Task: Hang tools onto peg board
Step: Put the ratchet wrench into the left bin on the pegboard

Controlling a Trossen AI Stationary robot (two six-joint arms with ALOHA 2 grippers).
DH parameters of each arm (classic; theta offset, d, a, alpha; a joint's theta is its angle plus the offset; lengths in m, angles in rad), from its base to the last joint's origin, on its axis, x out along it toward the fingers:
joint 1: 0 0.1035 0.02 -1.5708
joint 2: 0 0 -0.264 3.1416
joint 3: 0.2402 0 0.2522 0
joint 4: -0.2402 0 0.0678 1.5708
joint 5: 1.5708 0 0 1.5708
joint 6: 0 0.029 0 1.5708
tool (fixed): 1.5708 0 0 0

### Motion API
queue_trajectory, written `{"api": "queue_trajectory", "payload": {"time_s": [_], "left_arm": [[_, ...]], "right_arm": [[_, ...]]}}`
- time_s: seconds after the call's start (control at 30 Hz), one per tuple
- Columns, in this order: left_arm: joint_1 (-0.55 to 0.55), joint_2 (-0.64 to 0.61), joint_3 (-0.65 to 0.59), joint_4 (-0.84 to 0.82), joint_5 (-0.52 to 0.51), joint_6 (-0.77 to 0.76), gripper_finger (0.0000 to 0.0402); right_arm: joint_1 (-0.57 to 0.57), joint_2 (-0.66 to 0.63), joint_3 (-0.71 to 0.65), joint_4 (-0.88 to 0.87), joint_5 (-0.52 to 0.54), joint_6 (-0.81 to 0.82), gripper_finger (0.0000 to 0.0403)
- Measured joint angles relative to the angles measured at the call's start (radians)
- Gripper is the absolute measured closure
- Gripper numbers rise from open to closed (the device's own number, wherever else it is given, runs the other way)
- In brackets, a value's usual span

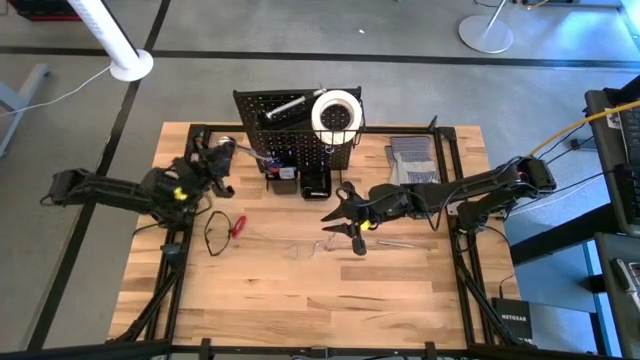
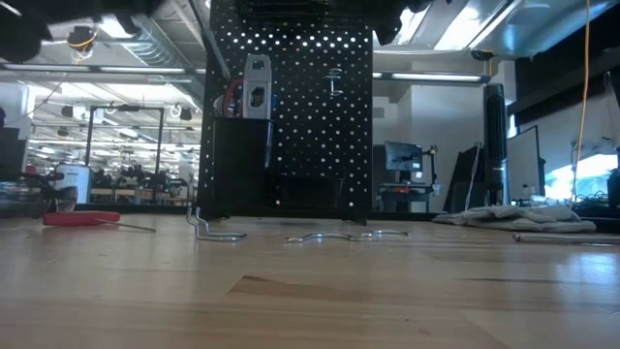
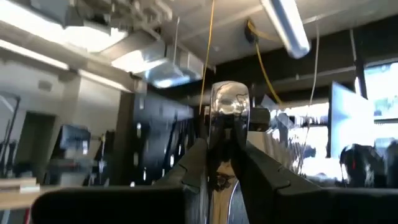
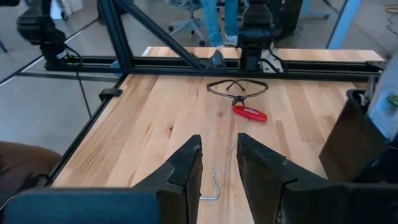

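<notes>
The peg board (image 1: 296, 125) is standing at the table's (image 1: 300, 300) far middle, with the white tape roll (image 1: 336, 112) in its basket. The low view is showing a grey tool standing in a black bin there. The left gripper (image 3: 222, 158), raised at far left, is clenching a shiny silver metal tool (image 3: 227, 109). The right gripper (image 1: 342, 217) is hovering mid-table, fingers apart and empty, above a wire hook (image 4: 213, 186).

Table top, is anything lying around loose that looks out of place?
Yes. Several bent metal hooks lie loose on the table in front of the peg board rather than fitted in its holes, and a red-handled screwdriver with a pair of black-framed glasses lies flat to the left.
</notes>
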Motion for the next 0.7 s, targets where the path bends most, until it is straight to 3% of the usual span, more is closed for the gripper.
{"api": "queue_trajectory", "payload": {"time_s": [0.37, 0.5, 0.7], "left_arm": [[0.264, 0.185, 0.0, 0.031, 0.178, -0.295, 0.0349], [0.295, 0.249, 0.001, -0.008, 0.232, -0.369, 0.0349], [0.304, 0.34, 0.001, -0.038, 0.235, -0.419, 0.0349]], "right_arm": [[0.0, 0.0, 0.0, 0.001, 0.024, 0.037, 0.0299], [0.0, 0.0, 0.0, -0.004, 0.023, 0.039, 0.0299], [0.0, 0.0, 0.0, -0.007, 0.023, 0.049, 0.0299]]}}
